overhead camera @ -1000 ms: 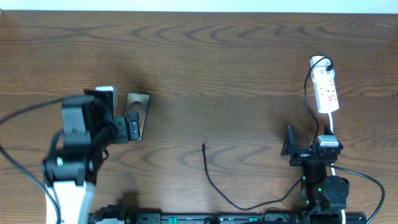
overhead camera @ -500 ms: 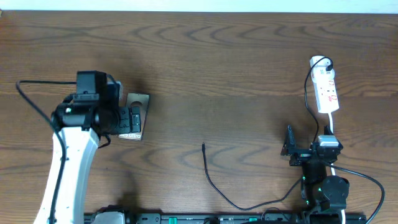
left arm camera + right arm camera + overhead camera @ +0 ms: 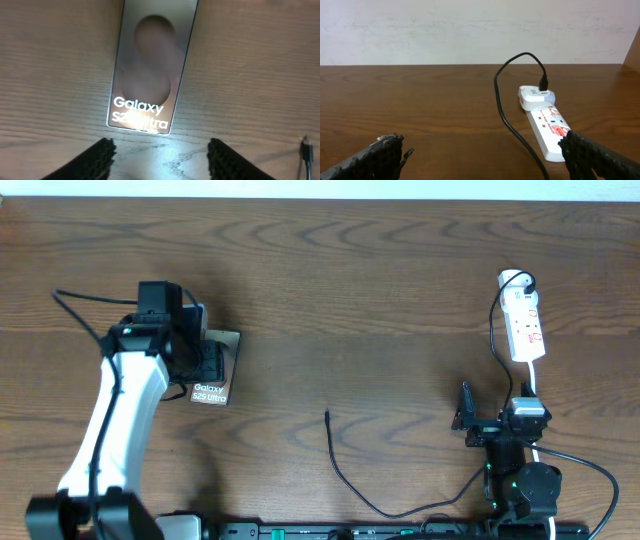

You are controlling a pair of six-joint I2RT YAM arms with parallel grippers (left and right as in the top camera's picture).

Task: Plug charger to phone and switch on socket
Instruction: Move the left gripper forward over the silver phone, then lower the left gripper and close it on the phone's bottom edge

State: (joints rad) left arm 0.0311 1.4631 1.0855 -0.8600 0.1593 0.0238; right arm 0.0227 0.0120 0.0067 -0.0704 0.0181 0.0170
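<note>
The phone (image 3: 211, 391) lies flat on the table at the left, its "Galaxy S25 Ultra" text showing. My left gripper (image 3: 204, 363) hovers over its far part, open and empty. In the left wrist view the phone (image 3: 150, 65) lies just ahead of the spread fingers (image 3: 160, 157). The charger cable (image 3: 345, 477) curls over the middle of the table, its plug tip (image 3: 327, 416) free; the tip also shows in the left wrist view (image 3: 306, 150). The socket (image 3: 525, 326) lies at the far right. My right gripper (image 3: 497, 408) is open and empty just short of the socket (image 3: 551, 128).
A white adapter (image 3: 535, 96) sits plugged in at the socket's far end with the black cable (image 3: 507, 120) running from it toward me. The socket's white cord (image 3: 533, 380) runs down beside my right arm. A pale wall stands behind the table.
My left arm has turned and come down lower over the phone. The phone's lower end with its text has come into view. The right arm has not moved.
</note>
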